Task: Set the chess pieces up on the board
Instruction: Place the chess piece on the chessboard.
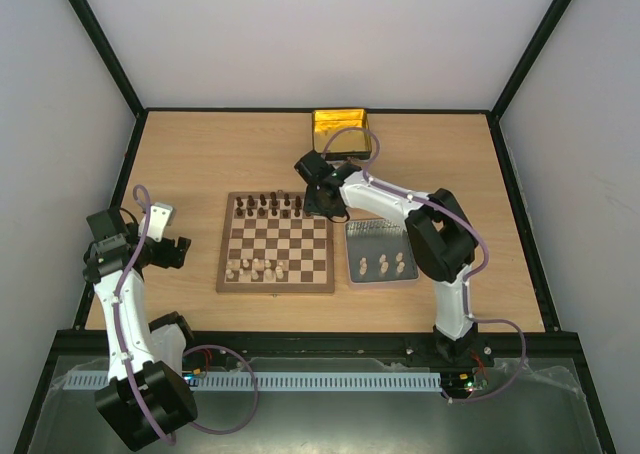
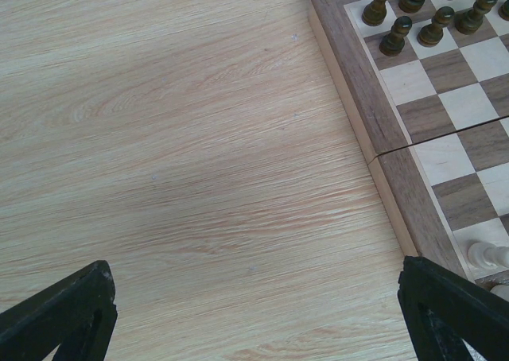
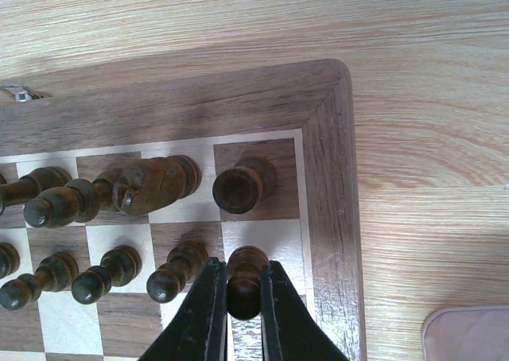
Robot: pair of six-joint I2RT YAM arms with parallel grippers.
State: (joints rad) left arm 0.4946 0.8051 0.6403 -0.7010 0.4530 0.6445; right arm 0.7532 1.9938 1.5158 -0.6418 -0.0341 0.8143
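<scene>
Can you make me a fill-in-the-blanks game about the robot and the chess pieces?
1. The right tool is shut on a pawn whose colour is ____.
2. The left tool is ____ and holds nothing.
3. The pieces standing on the grey tray are ____ in colour.
Missing words: dark brown; open; cream.

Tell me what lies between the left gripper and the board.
Only bare table lies between the left gripper and the board, nothing else. The top external view shows it.
</scene>
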